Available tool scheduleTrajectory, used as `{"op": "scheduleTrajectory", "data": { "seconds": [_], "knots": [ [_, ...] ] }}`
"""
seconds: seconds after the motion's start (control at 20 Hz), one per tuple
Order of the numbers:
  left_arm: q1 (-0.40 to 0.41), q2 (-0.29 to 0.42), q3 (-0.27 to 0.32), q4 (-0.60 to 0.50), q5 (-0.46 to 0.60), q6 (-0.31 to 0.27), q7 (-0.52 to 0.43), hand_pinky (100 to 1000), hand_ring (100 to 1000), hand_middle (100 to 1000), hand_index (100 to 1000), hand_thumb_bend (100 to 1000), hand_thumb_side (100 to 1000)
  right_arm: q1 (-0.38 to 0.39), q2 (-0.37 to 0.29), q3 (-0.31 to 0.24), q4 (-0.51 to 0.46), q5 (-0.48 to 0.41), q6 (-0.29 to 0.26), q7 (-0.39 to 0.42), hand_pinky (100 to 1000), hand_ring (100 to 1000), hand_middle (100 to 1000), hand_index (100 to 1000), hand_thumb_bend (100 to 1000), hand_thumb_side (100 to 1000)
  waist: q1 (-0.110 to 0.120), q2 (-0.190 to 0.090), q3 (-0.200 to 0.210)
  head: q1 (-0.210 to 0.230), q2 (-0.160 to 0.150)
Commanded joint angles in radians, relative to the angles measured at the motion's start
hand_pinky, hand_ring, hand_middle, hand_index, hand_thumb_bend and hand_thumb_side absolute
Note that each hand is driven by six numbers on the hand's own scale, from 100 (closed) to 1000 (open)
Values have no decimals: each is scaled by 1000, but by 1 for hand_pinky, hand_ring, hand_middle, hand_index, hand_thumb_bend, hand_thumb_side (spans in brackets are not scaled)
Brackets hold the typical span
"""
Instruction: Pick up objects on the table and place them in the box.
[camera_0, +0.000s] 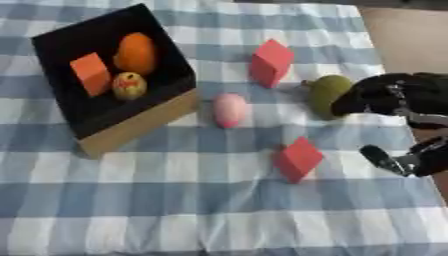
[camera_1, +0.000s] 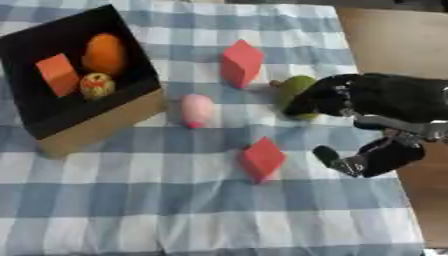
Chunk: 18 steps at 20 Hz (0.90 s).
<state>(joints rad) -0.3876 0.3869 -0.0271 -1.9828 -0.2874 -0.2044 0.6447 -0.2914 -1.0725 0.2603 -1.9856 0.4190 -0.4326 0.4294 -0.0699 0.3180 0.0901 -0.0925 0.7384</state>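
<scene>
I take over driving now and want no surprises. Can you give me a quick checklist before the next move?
1. Right hand at the green fruit: not ok, fingers are above it.
2. Fruit enclosed by the fingers: not ok.
3. Free room in the box: ok, its near part is bare.
4. Path to the box: not ok, the pink egg-shaped thing lies between.
5. Left hand: cannot tell, out of view.

We see a blue-and-white checked cloth (camera_0: 175, 200) on the table, a box (camera_0: 131, 127) black inside with tan walls holding an orange block (camera_0: 90, 74), an orange fruit (camera_0: 136, 53) and a yellow-red fruit (camera_0: 129, 85), two red blocks (camera_0: 270, 62) (camera_0: 298, 159), a pink egg shape (camera_0: 229, 110), an olive-green fruit (camera_0: 326, 94) and our black right hand (camera_1: 350, 97).
</scene>
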Motion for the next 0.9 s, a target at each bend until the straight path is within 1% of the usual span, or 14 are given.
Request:
{"op": "scheduleTrajectory", "data": {
  "seconds": [0.05,0.1,0.15,0.2,0.3,0.35,0.5,0.6,0.7,0.9],
  "knots": [
    [-12,16,-2,-17,7,-1,-7,740,882,736,798,583,629,-22,-31,10,-14,-18,9,69,927,899,883,968,110,361,-6,-27,2,-4,8],
    [-12,15,-2,-17,8,-1,-7,740,882,736,798,583,629,-26,-29,14,-14,-21,13,85,935,905,882,969,169,323,-6,-27,3,-4,8],
    [-13,15,-2,-17,8,-2,-7,740,882,736,798,583,629,-30,-26,18,-14,-23,18,99,936,906,881,968,177,318,-6,-26,3,-4,8],
    [-13,15,-3,-17,9,-2,-8,740,882,736,798,582,628,-35,-23,22,-14,-23,22,112,943,910,880,966,226,281,-5,-26,4,-4,8],
    [-14,14,-4,-17,10,-3,-10,740,883,737,798,581,629,-44,-16,31,-14,-22,30,136,948,914,879,969,287,260,-5,-26,6,-5,8],
    [-14,13,-4,-17,11,-3,-10,740,883,737,798,580,629,-49,-13,36,-14,-18,35,147,951,915,878,969,311,258,-5,-26,7,-6,8],
    [-14,12,-6,-17,13,-3,-13,740,884,737,798,580,629,-65,-2,50,-14,1,52,173,955,918,863,974,352,311,-4,-25,9,-8,9],
    [-15,12,-6,-17,14,-3,-14,740,884,737,798,579,629,-74,6,58,-14,20,65,180,956,918,858,980,350,334,-4,-24,10,-9,8],
    [-15,11,-7,-17,15,-3,-15,740,884,737,798,579,629,-82,14,68,-14,33,73,184,957,921,859,990,333,385,-4,-24,12,-10,9],
    [-16,10,-8,-17,17,-2,-16,740,885,737,798,578,630,-96,33,78,-14,45,92,185,956,915,850,998,309,371,-3,-22,13,-10,10]
  ]
}}
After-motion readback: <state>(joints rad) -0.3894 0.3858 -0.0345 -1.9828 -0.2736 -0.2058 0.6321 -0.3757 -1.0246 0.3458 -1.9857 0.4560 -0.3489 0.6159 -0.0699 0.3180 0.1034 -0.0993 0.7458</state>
